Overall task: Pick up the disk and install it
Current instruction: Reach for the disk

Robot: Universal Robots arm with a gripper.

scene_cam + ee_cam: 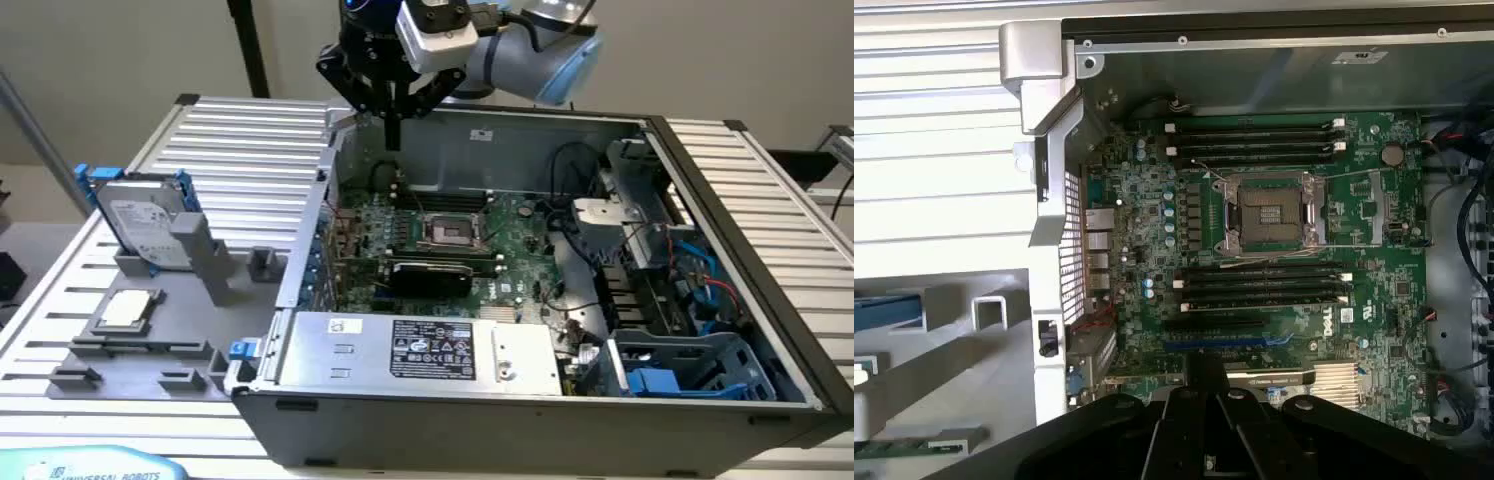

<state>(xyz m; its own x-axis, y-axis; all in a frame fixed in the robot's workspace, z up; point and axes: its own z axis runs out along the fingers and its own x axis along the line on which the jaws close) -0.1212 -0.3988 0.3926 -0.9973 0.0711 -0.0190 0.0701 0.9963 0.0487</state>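
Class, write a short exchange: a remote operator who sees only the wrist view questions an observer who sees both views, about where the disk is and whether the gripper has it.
Operator: My wrist view looks down on the motherboard. Where is the disk?
Observer: The disk stands upright in a grey holder outside the computer case, at the exterior view's left.
Operator: Is the gripper carrying anything?
Observer: No. The gripper is shut on nothing and hangs over the open case, apart from the disk.
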